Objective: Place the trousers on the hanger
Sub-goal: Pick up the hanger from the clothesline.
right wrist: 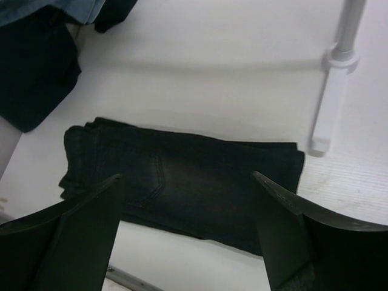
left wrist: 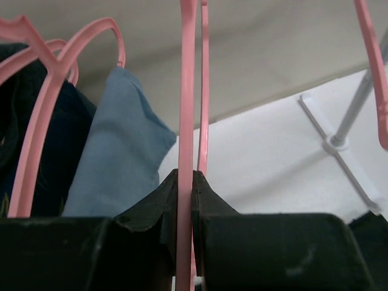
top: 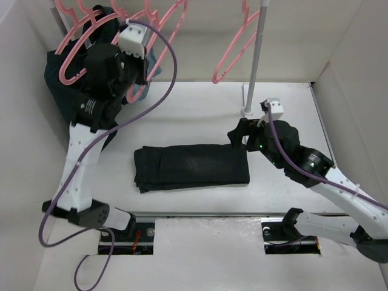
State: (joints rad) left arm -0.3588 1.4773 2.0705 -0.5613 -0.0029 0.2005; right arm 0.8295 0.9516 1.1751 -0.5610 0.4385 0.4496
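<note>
The black trousers (top: 191,168) lie folded flat in the middle of the table and also show in the right wrist view (right wrist: 182,176). My right gripper (top: 238,137) is open and empty, hovering well above the trousers' right end; in its wrist view (right wrist: 187,177) the jaws stand wide apart over the fabric. My left gripper (top: 134,77) is raised at the rack at the back left. In the left wrist view (left wrist: 185,182) it is shut on the thin bar of a pink hanger (left wrist: 187,91), which hangs bare among the others (top: 163,33).
A dark navy garment (top: 60,85) and a light-blue cloth (left wrist: 121,145) hang on pink hangers at the back left. Another bare pink hanger (top: 233,45) hangs beside the white rack pole (top: 259,48), whose foot (top: 248,112) stands behind the right gripper. White walls enclose the table.
</note>
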